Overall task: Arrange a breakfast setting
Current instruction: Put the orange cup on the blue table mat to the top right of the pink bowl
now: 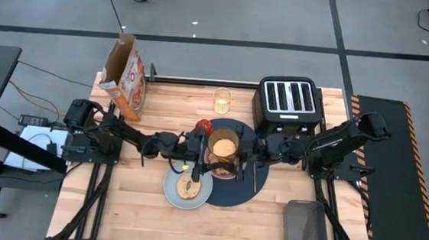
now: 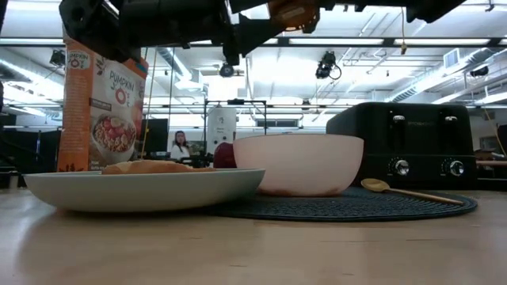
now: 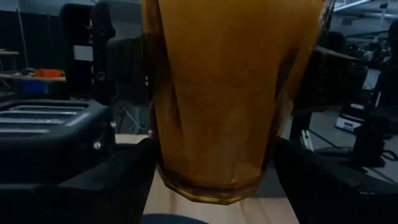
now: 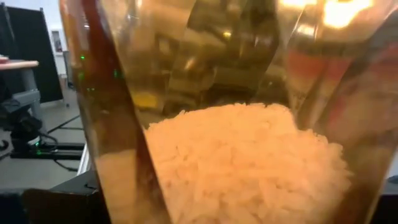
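While the amber cup (image 1: 224,145) hangs in the air over the tan bowl (image 2: 299,162), both arms are on it from opposite sides at table centre

- left gripper (image 1: 206,148): in its wrist view the fingers (image 3: 118,186) sit either side of the cup's lower body, closed to cup width. I read that as holding it
- right gripper (image 1: 241,147): right up against the cup from the toaster (image 1: 289,101) side. Cup wall fills its wrist view, so I can't tell whether it grips or how wide it is
- cup: loaded with pale flakes, piled fairly high as seen through the wall
- bowl sits on the dark-blue placemat (image 1: 232,194). Gold spoon (image 2: 412,191) lies on the mat beside it, red apple (image 1: 204,125) at the mat's far edge
- pale-blue plate (image 1: 170,193) carries the toasted bread (image 1: 190,187) and overlaps the mat's left edge
- cereal box (image 1: 126,75) and a clear glass (image 1: 222,100) stand at the back, apart from the setting

Handling, my judgement:
- cup looks like rigid, smooth, faceted, tapered glass or plastic, so slippery, and it could creep down through the pads
- contents are light but loose, so any tilt spills them
- grip mid-to-low on the body, squarely across it, not at the rim
- keep it upright until it is over the bowl
- two grippers on one stiff cup risks a fight, so only one should carry load
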Controlling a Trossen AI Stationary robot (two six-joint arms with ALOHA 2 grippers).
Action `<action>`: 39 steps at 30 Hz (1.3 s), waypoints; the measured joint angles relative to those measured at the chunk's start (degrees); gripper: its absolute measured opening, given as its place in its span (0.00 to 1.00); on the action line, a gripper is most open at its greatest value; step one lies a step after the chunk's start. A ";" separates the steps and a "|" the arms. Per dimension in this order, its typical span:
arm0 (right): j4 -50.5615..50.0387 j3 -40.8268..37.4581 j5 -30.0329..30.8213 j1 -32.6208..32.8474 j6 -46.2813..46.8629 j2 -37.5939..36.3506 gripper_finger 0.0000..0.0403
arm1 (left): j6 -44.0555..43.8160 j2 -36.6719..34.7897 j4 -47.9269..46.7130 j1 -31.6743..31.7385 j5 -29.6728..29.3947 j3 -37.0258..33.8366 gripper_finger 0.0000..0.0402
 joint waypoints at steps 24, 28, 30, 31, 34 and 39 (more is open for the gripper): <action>-1.95 -1.86 3.27 -0.23 0.22 -2.82 0.84 | -5.93 -0.66 -3.59 6.13 12.73 1.70 0.78; -1.97 -1.86 3.43 -0.12 -0.23 -3.11 0.84 | -3.13 -0.66 -3.15 4.85 10.47 1.72 0.73; -1.95 -1.86 3.36 -0.10 -0.15 -3.39 0.84 | -3.13 -0.66 -2.87 4.50 10.24 1.78 0.73; -2.00 -1.86 3.28 -0.13 -0.02 -3.61 0.84 | -3.36 -0.66 -2.76 4.50 10.22 1.83 0.74; -1.50 -1.85 3.90 -0.18 0.42 -3.64 0.84 | -4.01 -0.66 -2.61 4.61 9.48 2.08 0.83; -1.79 -1.79 4.30 -0.48 0.86 -3.43 0.84 | -4.75 -0.64 -2.36 5.39 9.73 2.43 0.98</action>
